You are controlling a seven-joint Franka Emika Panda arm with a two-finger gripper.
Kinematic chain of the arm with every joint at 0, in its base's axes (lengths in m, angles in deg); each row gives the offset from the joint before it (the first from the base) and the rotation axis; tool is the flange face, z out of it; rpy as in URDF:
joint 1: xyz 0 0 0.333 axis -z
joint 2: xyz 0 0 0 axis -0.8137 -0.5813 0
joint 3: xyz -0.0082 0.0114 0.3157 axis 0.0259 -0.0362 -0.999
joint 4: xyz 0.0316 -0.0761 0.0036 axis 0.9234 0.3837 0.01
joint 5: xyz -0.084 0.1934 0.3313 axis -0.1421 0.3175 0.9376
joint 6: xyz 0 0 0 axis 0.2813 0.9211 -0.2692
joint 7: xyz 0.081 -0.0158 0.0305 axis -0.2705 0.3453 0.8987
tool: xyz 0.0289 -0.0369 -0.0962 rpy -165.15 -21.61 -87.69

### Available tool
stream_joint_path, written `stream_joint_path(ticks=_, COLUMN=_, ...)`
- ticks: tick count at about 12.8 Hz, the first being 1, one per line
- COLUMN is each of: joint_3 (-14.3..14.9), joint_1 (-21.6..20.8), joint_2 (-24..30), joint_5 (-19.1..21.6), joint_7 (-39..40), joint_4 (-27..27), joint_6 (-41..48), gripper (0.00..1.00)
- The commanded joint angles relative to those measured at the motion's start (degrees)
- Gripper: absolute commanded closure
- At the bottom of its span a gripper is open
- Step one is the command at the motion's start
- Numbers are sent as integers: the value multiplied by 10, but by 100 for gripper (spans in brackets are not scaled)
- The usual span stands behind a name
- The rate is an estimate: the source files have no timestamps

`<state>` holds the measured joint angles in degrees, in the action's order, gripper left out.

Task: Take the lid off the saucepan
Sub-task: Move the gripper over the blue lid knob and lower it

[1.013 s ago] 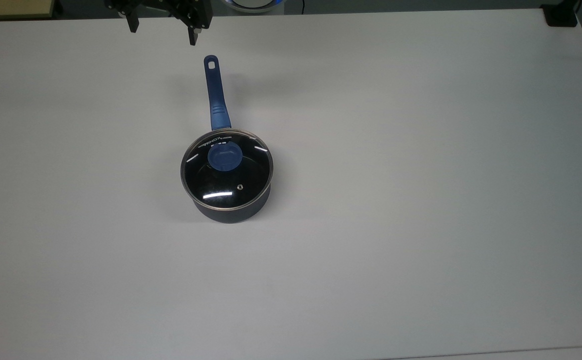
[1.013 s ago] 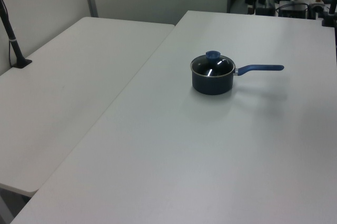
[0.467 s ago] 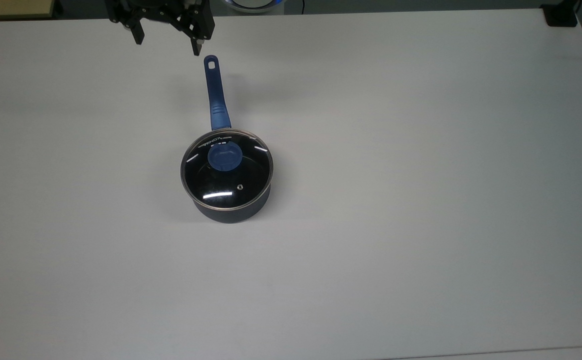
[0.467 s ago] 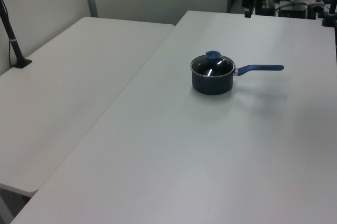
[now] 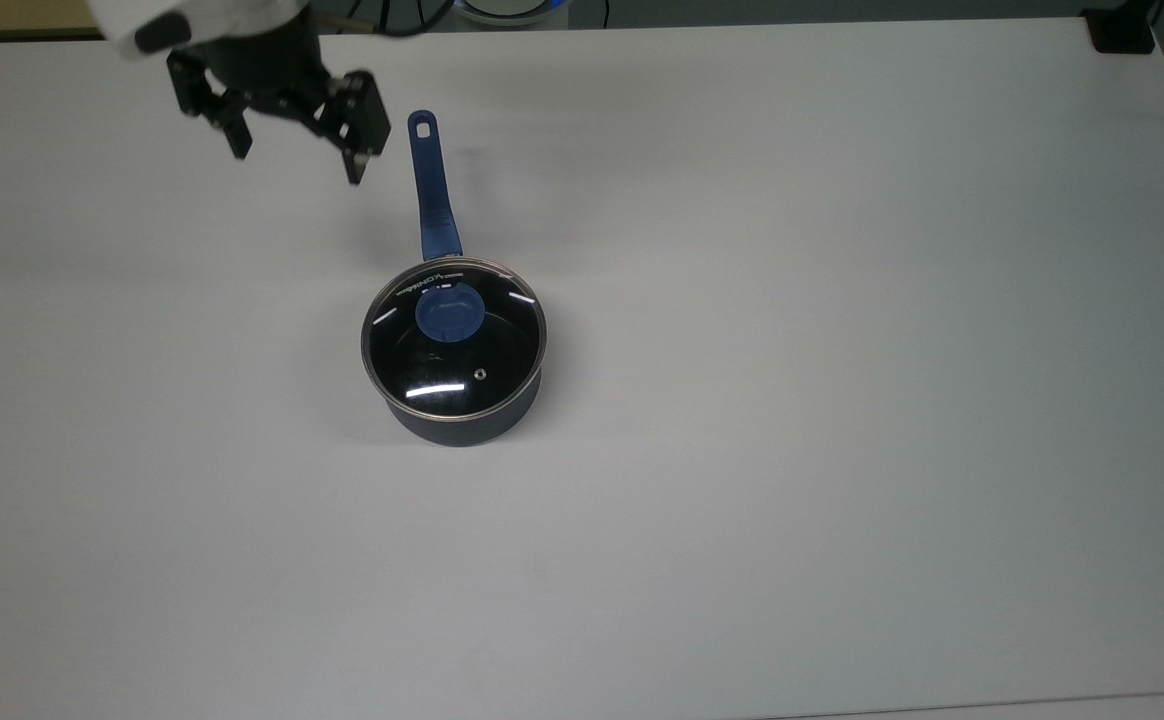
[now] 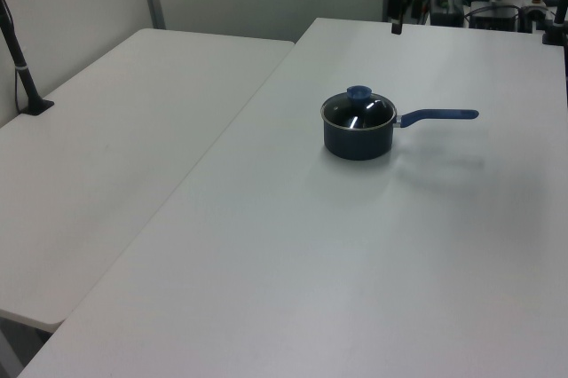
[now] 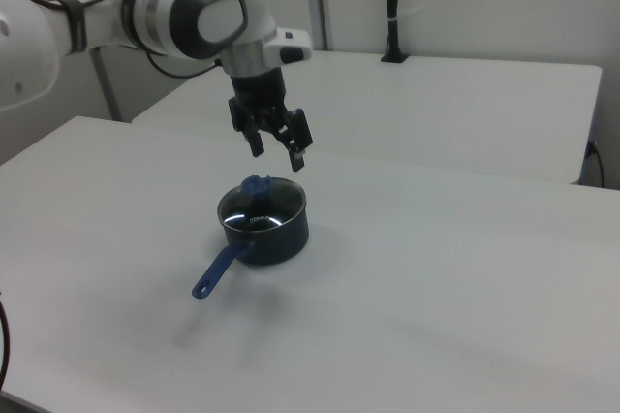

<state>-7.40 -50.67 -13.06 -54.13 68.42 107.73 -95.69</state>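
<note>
Saucepan (image 5: 462,415): upright on the white counter (image 5: 842,400), blue handle (image 5: 432,190) pointing toward the top view's upper edge.
Lid (image 5: 454,340): seated flat on the saucepan's rim, blue knob (image 5: 449,312) at centre, steam vent nearer the top view's lower edge.
Hand (image 5: 297,165): raised above the counter, off to the top view's left of the handle's end, touching nothing.
Fingers (image 5: 353,165): spread wide apart, empty, tips pointing down.

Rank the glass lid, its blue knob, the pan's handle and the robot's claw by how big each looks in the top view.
1. Lid
2. Claw, open, though it is nearer the camera, so its rank is unsure
3. Handle, long but thin
4. Knob
</note>
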Motion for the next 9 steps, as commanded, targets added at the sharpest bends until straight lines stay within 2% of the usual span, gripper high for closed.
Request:
stream_joint_path(ticks=1, joint_3=1, joint_1=-12, joint_2=-40, joint_5=14, joint_7=8, joint_4=-19, joint_6=-37, gripper=0)
stream_joint_path(ticks=3, joint_3=2, joint_1=-33, joint_2=-67, joint_5=8, joint_7=10, joint_4=-19, joint_6=-81, gripper=0)
stream_joint_path(ticks=5, joint_3=2, joint_1=-47, joint_2=-71, joint_5=9, joint_7=14, joint_4=-18, joint_6=-90, gripper=0)
stream_joint_path(ticks=9, joint_3=0, joint_1=-100, joint_2=-108, joint_5=8, joint_7=8, joint_4=-19, joint_6=-97, gripper=0)
